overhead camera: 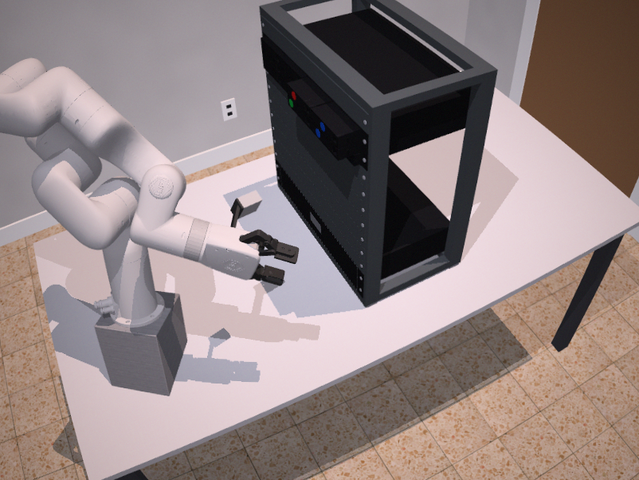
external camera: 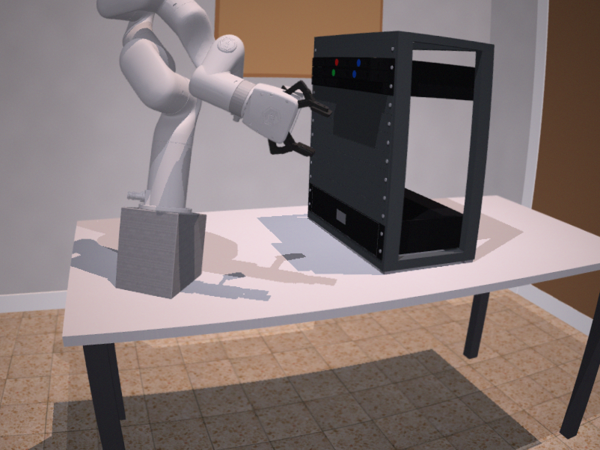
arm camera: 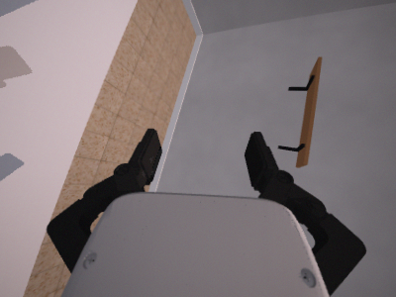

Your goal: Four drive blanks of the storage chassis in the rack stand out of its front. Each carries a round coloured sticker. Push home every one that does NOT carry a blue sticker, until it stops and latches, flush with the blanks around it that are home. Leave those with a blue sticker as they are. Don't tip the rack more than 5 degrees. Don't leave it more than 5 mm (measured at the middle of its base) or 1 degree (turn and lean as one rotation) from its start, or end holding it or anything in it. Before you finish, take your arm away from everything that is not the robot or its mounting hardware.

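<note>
Exterior view is showing the gripper (external camera: 310, 127) hanging spread and empty below the red-stickered blank (external camera: 336, 62), which is lying up and rackward.

The arm (overhead camera: 92, 170) is glossy white, built of thick rounded links with round joint caps bearing an embossed logo. A ribbed ring sits before the boxy white wrist housing (external camera: 269, 115), which shows two small screws in the wrist view. The gripper (overhead camera: 276, 262) is black, with linkage fingers. A grey block pedestal (external camera: 145, 270) carries it.
</note>
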`<state>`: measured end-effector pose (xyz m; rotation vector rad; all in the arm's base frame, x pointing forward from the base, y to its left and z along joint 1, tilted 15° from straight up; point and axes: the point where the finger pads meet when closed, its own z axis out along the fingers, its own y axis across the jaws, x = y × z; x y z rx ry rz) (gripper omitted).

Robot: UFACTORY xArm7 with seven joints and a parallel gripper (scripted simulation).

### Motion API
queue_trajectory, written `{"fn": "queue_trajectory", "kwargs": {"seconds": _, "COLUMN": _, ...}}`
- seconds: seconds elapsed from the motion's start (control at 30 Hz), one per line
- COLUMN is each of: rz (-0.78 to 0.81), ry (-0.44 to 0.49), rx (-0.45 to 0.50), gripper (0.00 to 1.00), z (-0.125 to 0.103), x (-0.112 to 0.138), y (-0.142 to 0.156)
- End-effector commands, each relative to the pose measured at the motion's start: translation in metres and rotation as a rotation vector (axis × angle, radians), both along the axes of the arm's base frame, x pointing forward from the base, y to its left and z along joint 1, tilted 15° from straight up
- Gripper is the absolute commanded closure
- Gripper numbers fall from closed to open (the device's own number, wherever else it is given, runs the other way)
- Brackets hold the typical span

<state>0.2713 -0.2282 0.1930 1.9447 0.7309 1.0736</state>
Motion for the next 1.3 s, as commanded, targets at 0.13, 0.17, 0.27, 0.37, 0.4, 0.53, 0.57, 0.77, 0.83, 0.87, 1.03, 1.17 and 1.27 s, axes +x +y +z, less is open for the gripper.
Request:
{"fn": "queue_trajectory", "kwargs": {"seconds": 0.13, "rz": -0.146, "ry": 0.136, "rx": 0.170, "gripper": 0.00, "z": -0.068, "x": -0.028, "y": -0.016}}
{"fn": "queue_trajectory", "kwargs": {"seconds": 0.17, "rz": -0.163, "ry": 0.151, "rx": 0.192, "gripper": 0.00, "z": -0.075, "x": -0.033, "y": -0.015}}
{"fn": "queue_trajectory", "kwargs": {"seconds": 0.27, "rz": -0.180, "ry": 0.165, "rx": 0.215, "gripper": 0.00, "z": -0.083, "x": -0.037, "y": -0.015}}
{"fn": "queue_trajectory", "kwargs": {"seconds": 0.37, "rz": -0.232, "ry": 0.207, "rx": 0.286, "gripper": 0.00, "z": -0.106, "x": -0.050, "y": -0.013}}
{"fn": "queue_trajectory", "kwargs": {"seconds": 0.4, "rz": -0.249, "ry": 0.221, "rx": 0.311, "gripper": 0.00, "z": -0.114, "x": -0.055, "y": -0.011}}
{"fn": "queue_trajectory", "kwargs": {"seconds": 0.53, "rz": -0.316, "ry": 0.268, "rx": 0.411, "gripper": 0.00, "z": -0.142, "x": -0.072, "y": -0.003}}
{"fn": "queue_trajectory", "kwargs": {"seconds": 0.57, "rz": -0.332, "ry": 0.279, "rx": 0.436, "gripper": 0.00, "z": -0.149, "x": -0.076, "y": 0.000}}
{"fn": "queue_trajectory", "kwargs": {"seconds": 0.77, "rz": -0.409, "ry": 0.325, "rx": 0.563, "gripper": 0.00, "z": -0.179, "x": -0.094, "y": 0.017}}
{"fn": "queue_trajectory", "kwargs": {"seconds": 0.83, "rz": -0.427, "ry": 0.334, "rx": 0.594, "gripper": 0.00, "z": -0.186, "x": -0.097, "y": 0.022}}
{"fn": "queue_trajectory", "kwargs": {"seconds": 0.87, "rz": -0.444, "ry": 0.343, "rx": 0.624, "gripper": 0.00, "z": -0.192, "x": -0.101, "y": 0.027}}
{"fn": "queue_trajectory", "kwargs": {"seconds": 1.03, "rz": -0.515, "ry": 0.374, "rx": 0.761, "gripper": 0.00, "z": -0.216, "x": -0.113, "y": 0.052}}
{"fn": "queue_trajectory", "kwargs": {"seconds": 1.17, "rz": -0.565, "ry": 0.390, "rx": 0.866, "gripper": 0.00, "z": -0.230, "x": -0.118, "y": 0.073}}
{"fn": "queue_trajectory", "kwargs": {"seconds": 1.27, "rz": -0.597, "ry": 0.398, "rx": 0.941, "gripper": 0.00, "z": -0.239, "x": -0.120, "y": 0.089}}
